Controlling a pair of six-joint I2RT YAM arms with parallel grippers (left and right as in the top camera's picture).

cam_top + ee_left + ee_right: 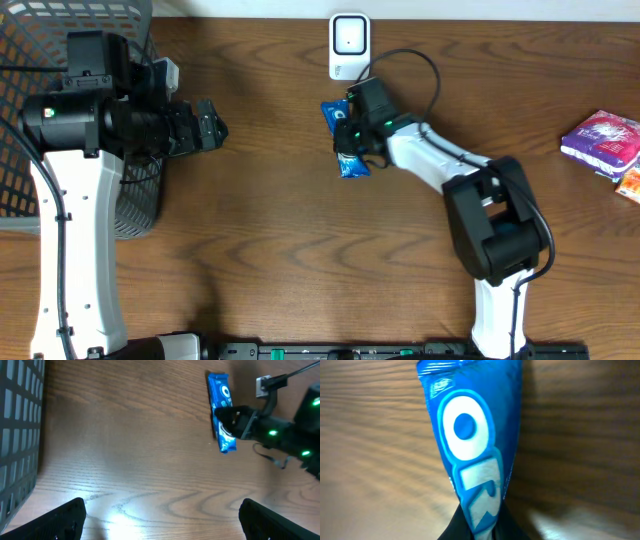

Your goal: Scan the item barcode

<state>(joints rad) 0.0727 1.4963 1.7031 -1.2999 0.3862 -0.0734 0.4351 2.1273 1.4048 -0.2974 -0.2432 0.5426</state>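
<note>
Overhead view, and the blue packet (345, 140) is mid-surface, just below the white scanner (349, 45), a rounded block with a darker square window standing at the far edge. The packet is long and slim, a glossy film wrapper with crimped ends and white lettering. The right arm (440, 160), a smooth white shell with black joints, reaches in from the lower right. The right jaws are pressed together on the packet, pinching the wrapper. Whether it rests on the wood or is raised, I can't tell.

Over to the left wrist view: the packet (220, 410) runs lengthwise over the brown, strongly grained surface (125, 435), with a black finger clamped across its side. The left jaws are spread wide, their dark pads (60, 520) at the bottom corners with only bare wood and a bright glare patch between them.

Right wrist view, very close and a little blurred: a big white ring and letters on shiny blue film (470, 435). The wrapper tapers down into the dark fingertips (452, 527) squeezed on either side.

Back overhead, a grey plastic basket (30, 60) with rectangular slots sits at the left edge under the left arm (80, 200). Far right lies a soft purple-and-white pack (600, 138), with an orange item (630, 185) just beside it.
</note>
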